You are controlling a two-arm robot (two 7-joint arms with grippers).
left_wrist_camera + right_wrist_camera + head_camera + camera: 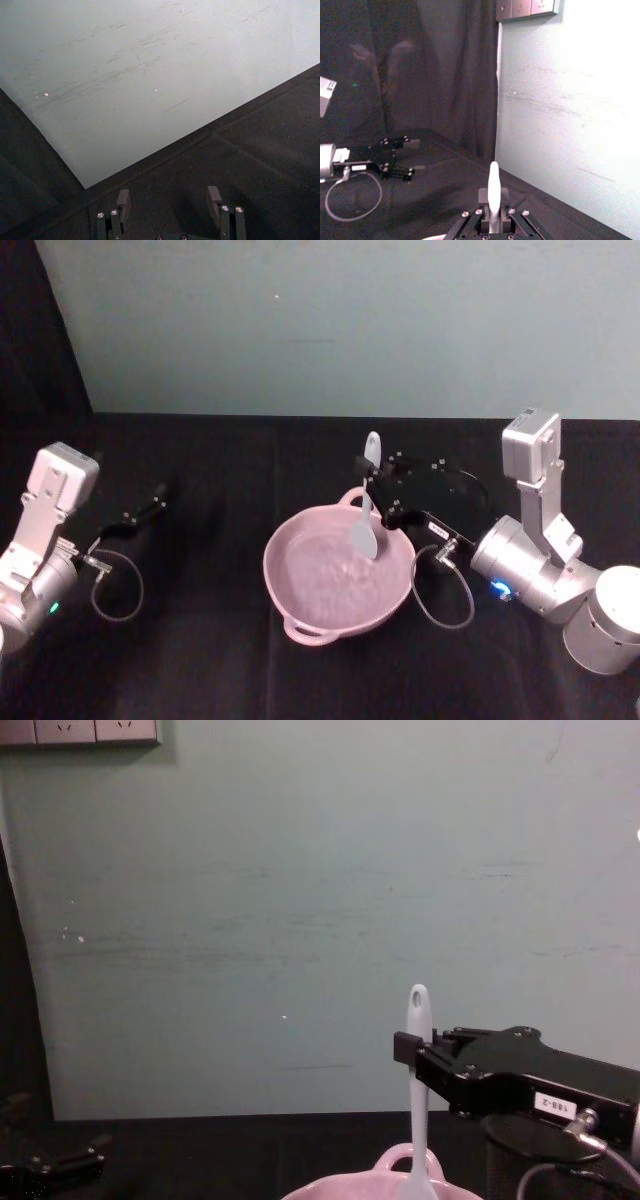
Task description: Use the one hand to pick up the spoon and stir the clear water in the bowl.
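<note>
— Far left: dark labelled left gripper (169, 197), parked over black cloth (200, 660), fingers spread, empty.
— Centre: wide pale pink glossy bowl (270, 562) with water. Long slim white plastic spoon (418, 1120) upright, blade down inside far rim.
— Probably light, stiff, slick when wet; best pinched mid-handle.
— Black boxy labelled right gripper (375, 490) clamped there, above the bowl's far rim.

Dim overall w/ bright glare on wall (590, 75).
</note>
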